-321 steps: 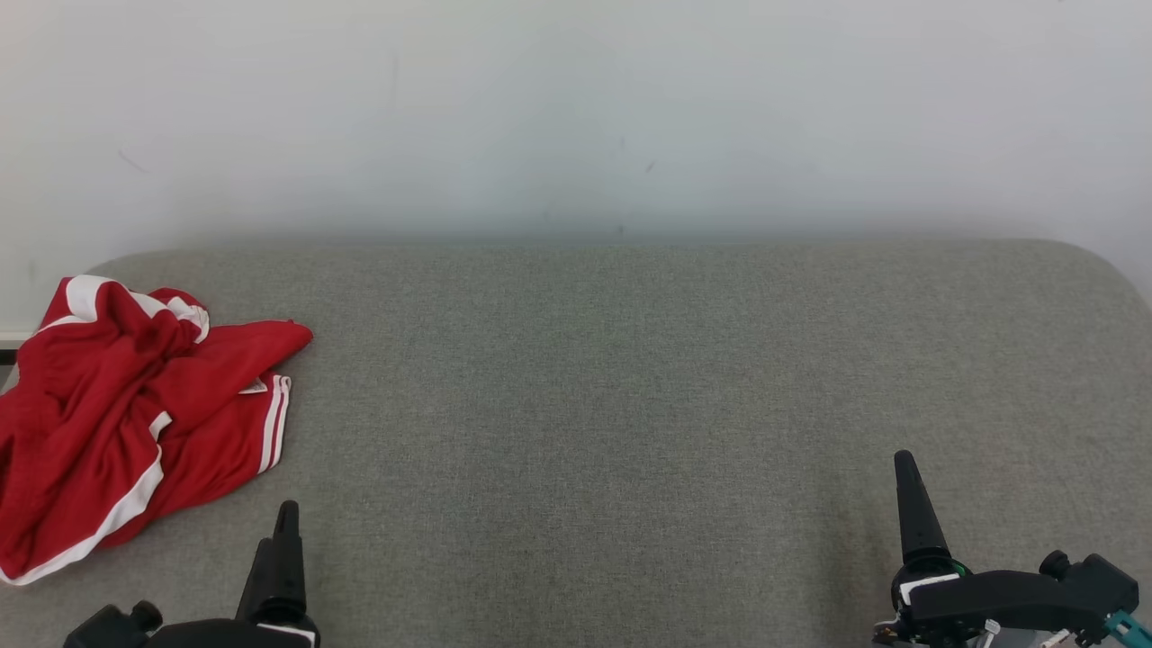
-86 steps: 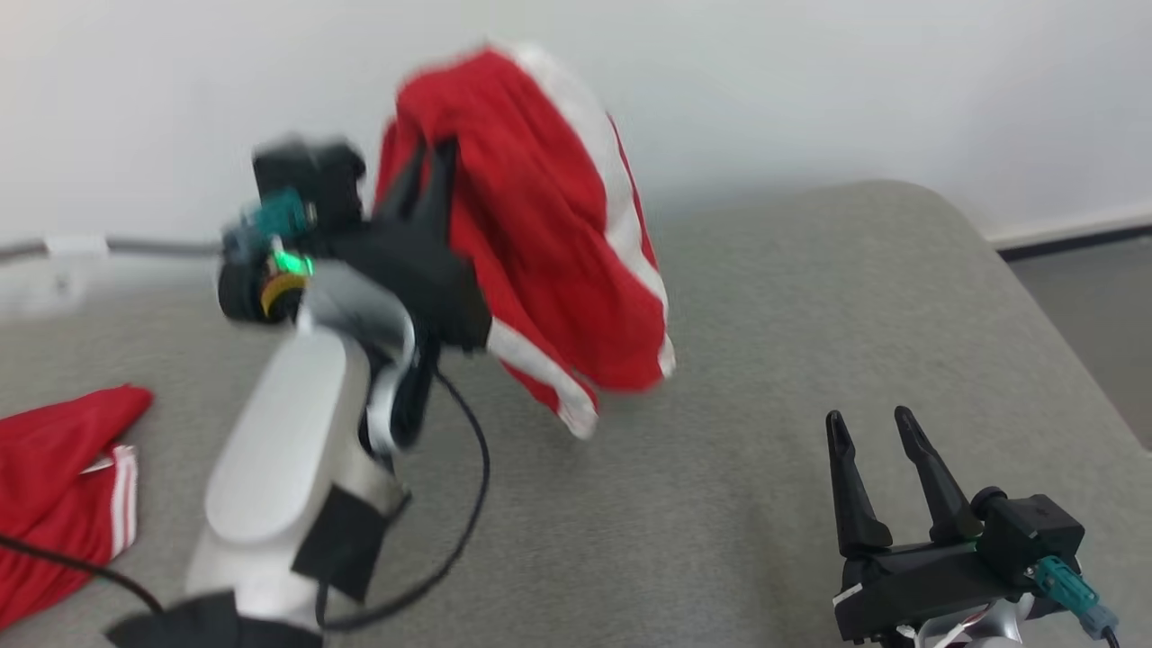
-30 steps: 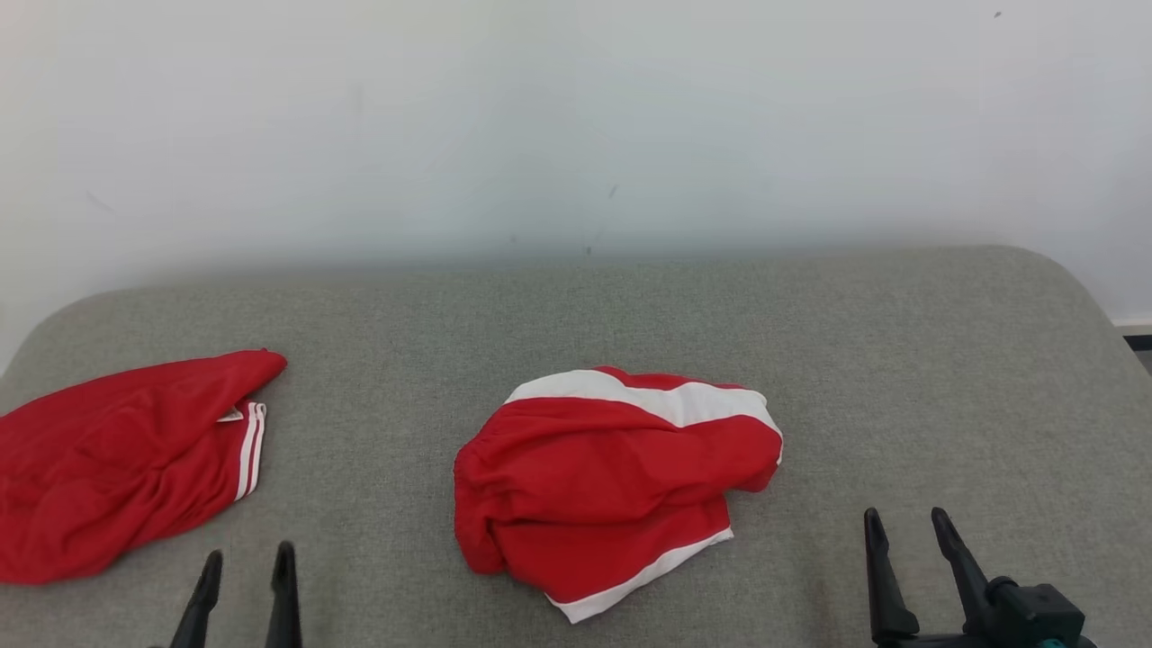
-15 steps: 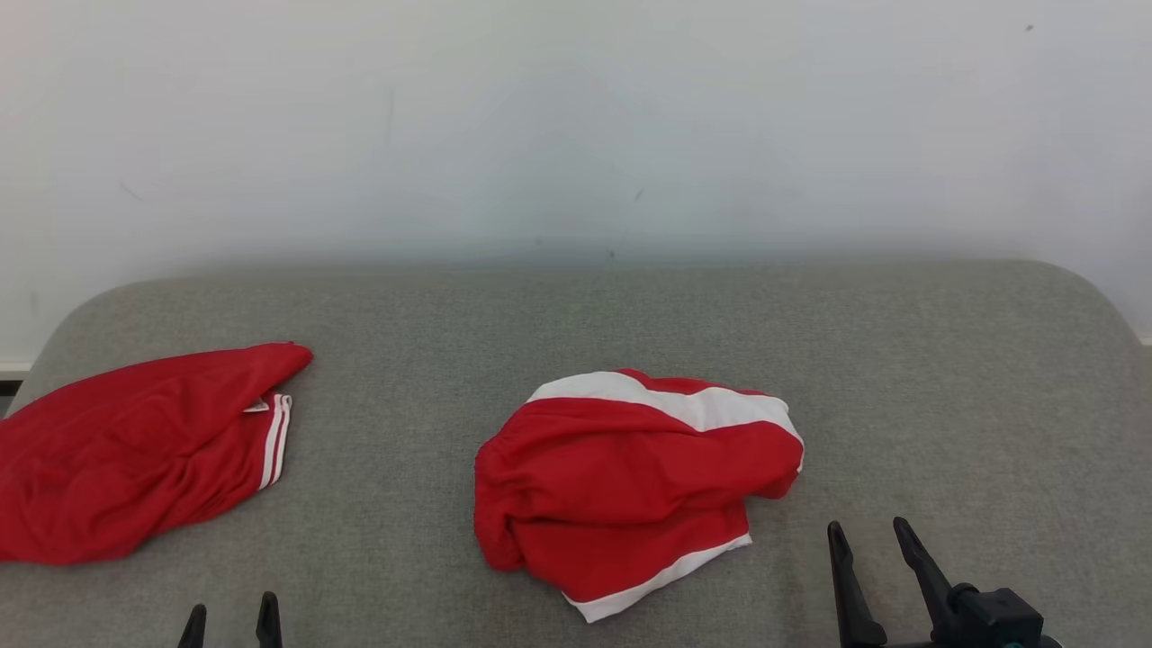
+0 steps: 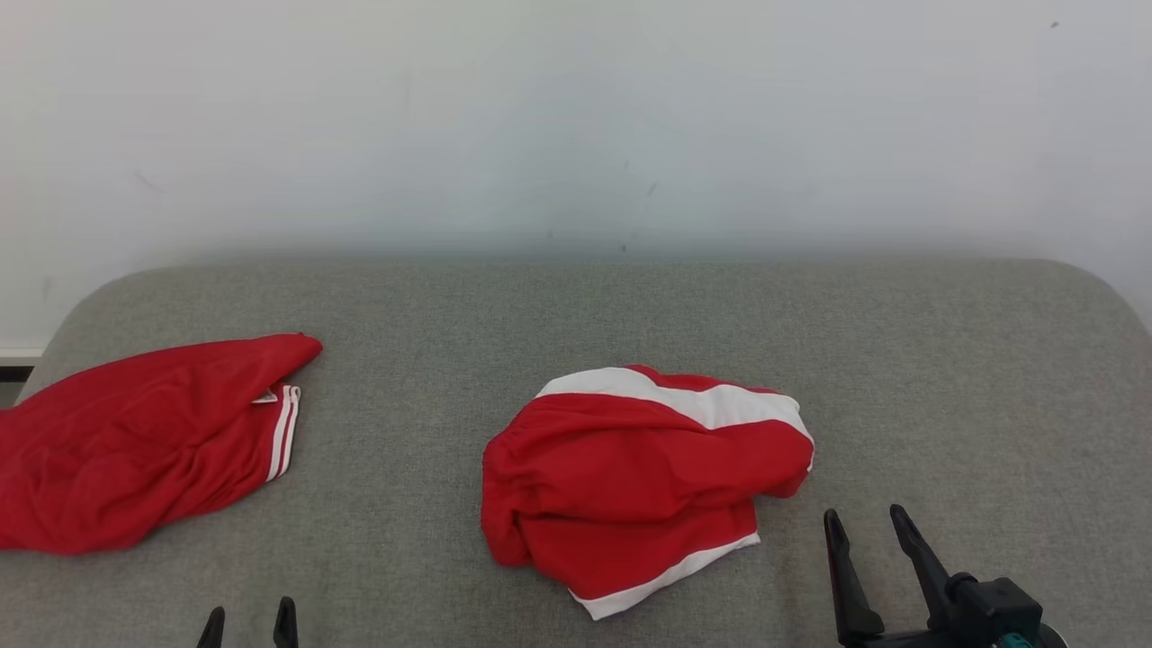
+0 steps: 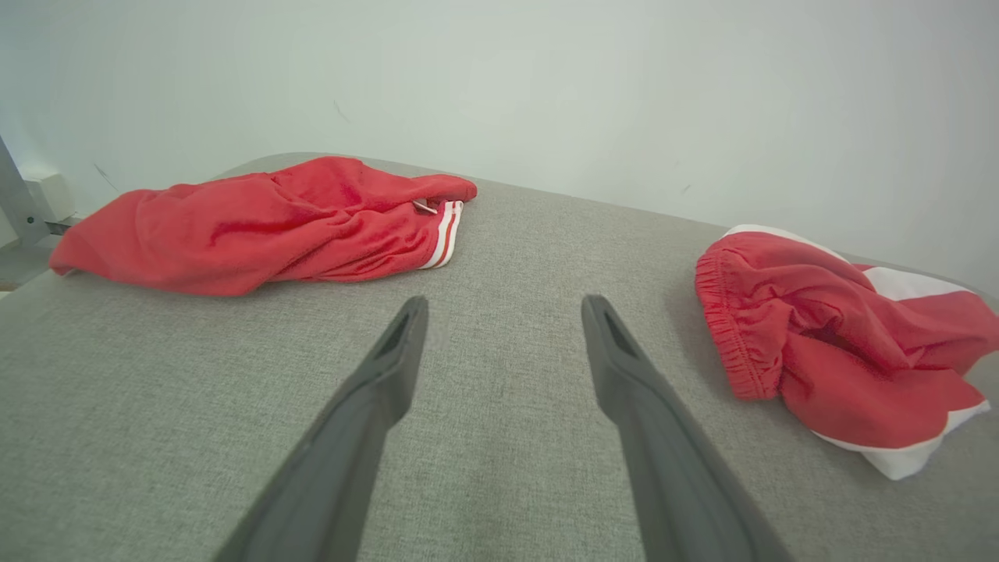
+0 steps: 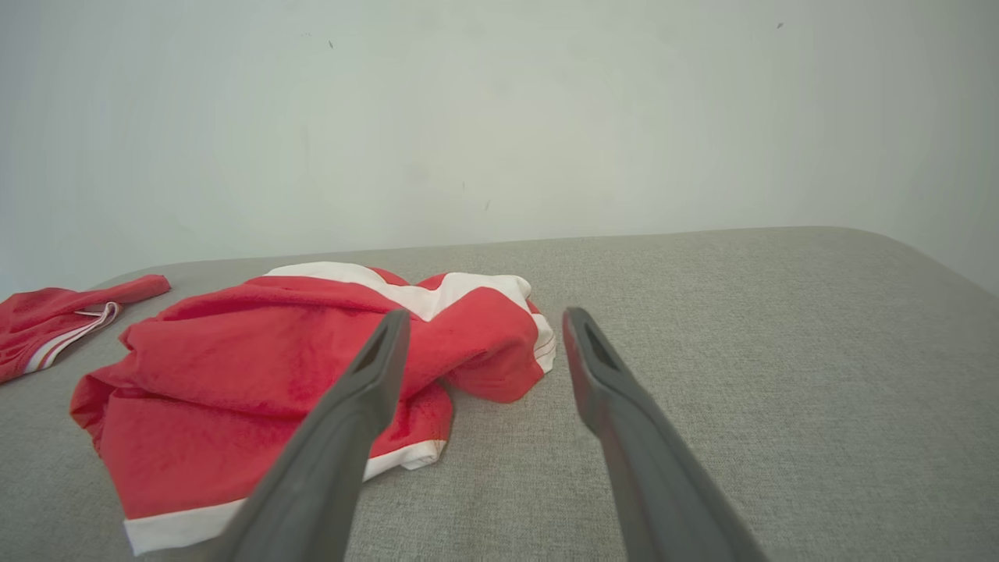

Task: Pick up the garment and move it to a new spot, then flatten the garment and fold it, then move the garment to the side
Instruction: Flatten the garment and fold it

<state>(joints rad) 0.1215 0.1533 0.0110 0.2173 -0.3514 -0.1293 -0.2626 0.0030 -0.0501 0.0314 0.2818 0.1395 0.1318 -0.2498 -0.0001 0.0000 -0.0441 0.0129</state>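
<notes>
Garment (image 6: 851, 351) shows its gathered waistband (image 6: 723, 324) in the left wrist view

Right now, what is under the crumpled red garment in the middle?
The crumpled garment lies on the grey padded surface, which shows all around it. Its folded-over layers hide the patch beneath, so anything tucked there cannot be seen.

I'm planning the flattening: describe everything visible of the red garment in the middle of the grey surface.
The red garment is soft-looking cloth with broad white bands along its far and near edges and a gathered elastic hem on its left. It lies crumpled, folded over itself, on the grey surface, touched by nothing else.
</notes>
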